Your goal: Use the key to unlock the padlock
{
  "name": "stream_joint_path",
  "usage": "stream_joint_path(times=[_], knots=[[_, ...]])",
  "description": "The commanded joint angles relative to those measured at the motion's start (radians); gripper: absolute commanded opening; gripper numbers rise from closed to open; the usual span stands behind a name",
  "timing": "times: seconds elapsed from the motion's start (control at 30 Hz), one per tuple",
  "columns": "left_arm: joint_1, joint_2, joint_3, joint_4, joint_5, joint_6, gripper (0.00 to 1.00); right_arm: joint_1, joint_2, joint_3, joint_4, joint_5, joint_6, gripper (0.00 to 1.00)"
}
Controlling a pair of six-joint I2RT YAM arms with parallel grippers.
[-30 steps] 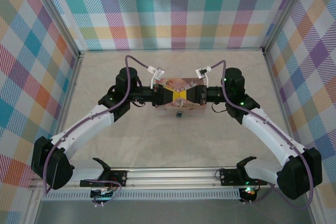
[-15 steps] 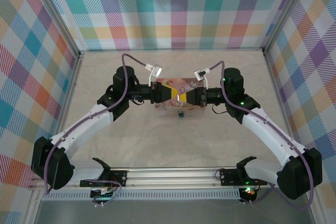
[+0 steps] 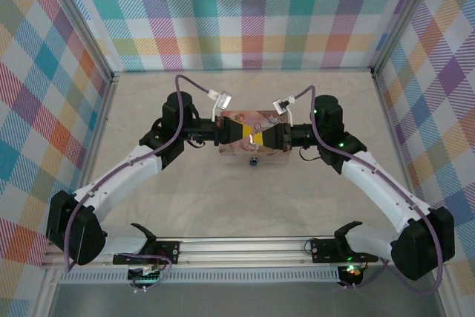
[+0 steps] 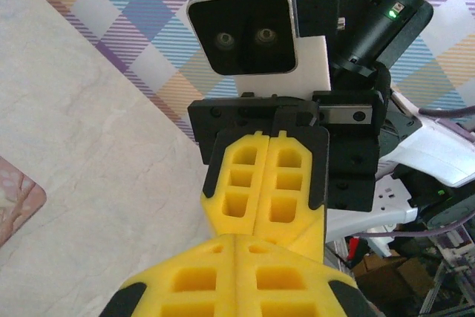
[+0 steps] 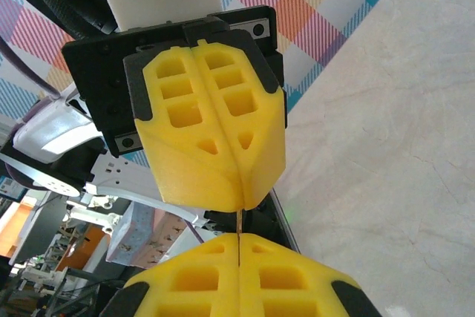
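My two grippers meet tip to tip above the pink tin (image 3: 236, 148) in the middle of the table. The key (image 5: 240, 222) is a thin metal sliver bridging the small gap between them. Its lower end sits in the closed seam of my right gripper (image 5: 239, 237), and its upper end enters the closed seam of my left gripper (image 5: 241, 206). From the left wrist, my left gripper (image 4: 236, 237) is shut and touches the right gripper's fingers (image 4: 249, 183), hiding the key. The padlock (image 3: 253, 161) is a tiny dark lock at the tin's near side, below both grippers (image 3: 249, 135) (image 3: 259, 137).
Plaid walls close the table on three sides. A corner of the pink tin (image 4: 15, 206) shows at the left edge of the left wrist view. The beige tabletop (image 3: 245, 198) lies bare in front of the tin, up to the rail at the near edge (image 3: 237, 246).
My left gripper's jaws have closed, now pinching the key's free end. Both arms stay almost where they were, tips together over the tin.
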Motion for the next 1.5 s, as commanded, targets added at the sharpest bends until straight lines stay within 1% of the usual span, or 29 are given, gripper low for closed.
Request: stream_joint_path(times=[0.0, 0.03, 0.07, 0.13, 0.2, 0.27, 0.33, 0.43, 0.53, 0.63, 0.7, 0.77, 0.8, 0.87, 0.9, 0.97, 1.0, 1.03, 1.07, 1.1, 1.23, 1.3, 1.47], knots=[[-0.005, 0.002, 0.026, 0.015, 0.012, 0.004, 0.00, 0.004, -0.002, 0.036, 0.006, -0.001, -0.019, 0.00], [-0.004, 0.000, 0.025, 0.016, 0.003, 0.002, 0.00, 0.003, 0.000, 0.039, 0.005, 0.001, -0.016, 0.07], [-0.004, -0.002, 0.022, 0.016, -0.013, -0.002, 0.00, 0.002, 0.001, 0.045, -0.003, 0.014, -0.016, 0.18], [-0.004, -0.005, 0.017, 0.013, -0.045, -0.004, 0.00, -0.006, -0.003, 0.045, -0.007, 0.036, -0.013, 0.23], [-0.004, -0.007, 0.007, 0.013, -0.092, -0.015, 0.00, -0.024, -0.012, 0.037, 0.000, 0.069, 0.006, 0.34], [-0.004, -0.013, -0.008, 0.021, -0.150, -0.033, 0.00, -0.039, -0.028, 0.020, 0.018, 0.106, 0.031, 0.42], [-0.004, -0.018, -0.030, 0.052, -0.203, -0.061, 0.00, -0.046, -0.048, 0.007, 0.019, 0.152, 0.039, 0.44], [-0.004, -0.025, -0.058, 0.073, -0.296, -0.096, 0.00, -0.050, -0.074, -0.003, -0.001, 0.253, 0.053, 0.54], [-0.004, -0.035, -0.090, 0.100, -0.394, -0.132, 0.00, -0.051, -0.098, -0.002, -0.032, 0.375, 0.062, 0.58], [-0.004, -0.033, -0.121, 0.160, -0.437, -0.185, 0.00, -0.061, -0.107, -0.011, -0.036, 0.477, 0.088, 0.64], [-0.007, -0.031, -0.142, 0.208, -0.461, -0.221, 0.00, -0.064, -0.112, -0.033, -0.010, 0.549, 0.111, 0.65], [-0.014, -0.039, -0.166, 0.252, -0.494, -0.251, 0.00, -0.064, -0.124, -0.089, 0.042, 0.637, 0.152, 0.70], [-0.021, -0.043, -0.178, 0.279, -0.509, -0.261, 0.00, -0.066, -0.131, -0.125, 0.096, 0.655, 0.171, 0.72], [-0.042, -0.045, -0.182, 0.303, -0.526, -0.264, 0.00, -0.065, -0.133, -0.161, 0.154, 0.646, 0.179, 0.73], [-0.053, -0.044, -0.182, 0.312, -0.530, -0.264, 0.00, -0.065, -0.126, -0.159, 0.156, 0.623, 0.182, 0.73], [-0.073, -0.040, -0.181, 0.331, -0.536, -0.272, 0.00, -0.067, -0.098, -0.119, 0.107, 0.544, 0.172, 0.72], [-0.083, -0.037, -0.180, 0.349, -0.535, -0.275, 0.00, -0.068, -0.079, -0.114, 0.136, 0.489, 0.180, 0.68], [-0.089, -0.035, -0.180, 0.360, -0.536, -0.280, 0.00, -0.067, -0.069, -0.134, 0.216, 0.432, 0.199, 0.64], [-0.097, -0.034, -0.181, 0.371, -0.540, -0.286, 0.00, -0.068, -0.064, -0.180, 0.350, 0.398, 0.243, 0.61], [-0.103, -0.032, -0.185, 0.390, -0.545, -0.294, 0.00, -0.069, -0.063, -0.216, 0.443, 0.388, 0.282, 0.60], [-0.122, -0.028, -0.192, 0.422, -0.555, -0.307, 0.00, -0.067, -0.055, -0.248, 0.549, 0.358, 0.332, 0.56], [-0.131, -0.026, -0.193, 0.430, -0.559, -0.307, 0.00, -0.065, -0.048, -0.244, 0.560, 0.332, 0.339, 0.52], [-0.140, -0.011, -0.181, 0.437, -0.555, -0.307, 0.00, -0.048, -0.045, -0.234, 0.564, 0.297, 0.327, 0.50]])
